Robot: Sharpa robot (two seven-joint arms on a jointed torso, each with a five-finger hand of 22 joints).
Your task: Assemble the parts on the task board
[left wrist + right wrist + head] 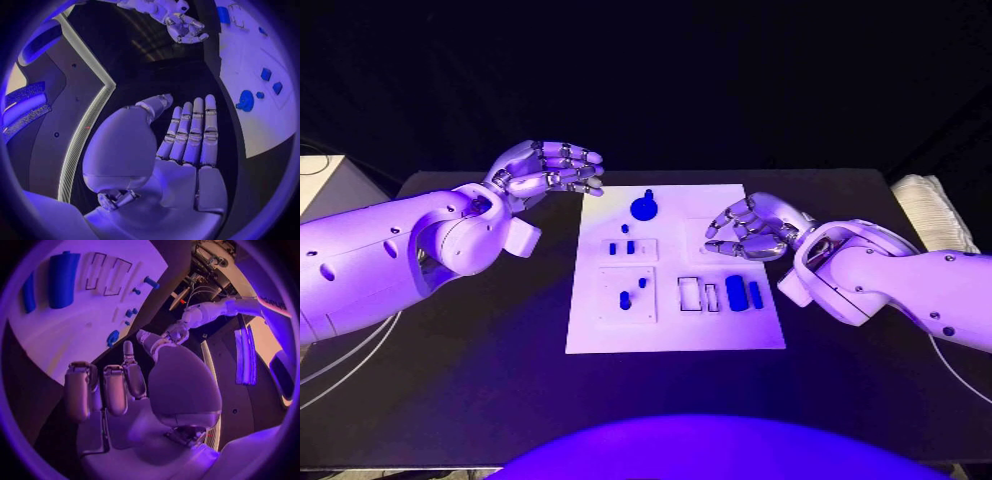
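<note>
Evidently waiting rather than working. Left hand [548, 168] raised off the far-left corner of the task board [675, 335], fingers curled in the head view, yet straight and side by side in the left wrist view [187, 137], holding nothing. Right hand [754, 230] over the board's right edge, fingers curled loosely inward, also holding nothing, probably poised for the blue blocks [737, 292] lying just nearer the body. Round blue knob [645, 208] between the two hands at the board's far end. From the right wrist: tall blue block [62, 272] beside two unfilled rectangular slots [106, 275], clearer there than from the head.
</note>
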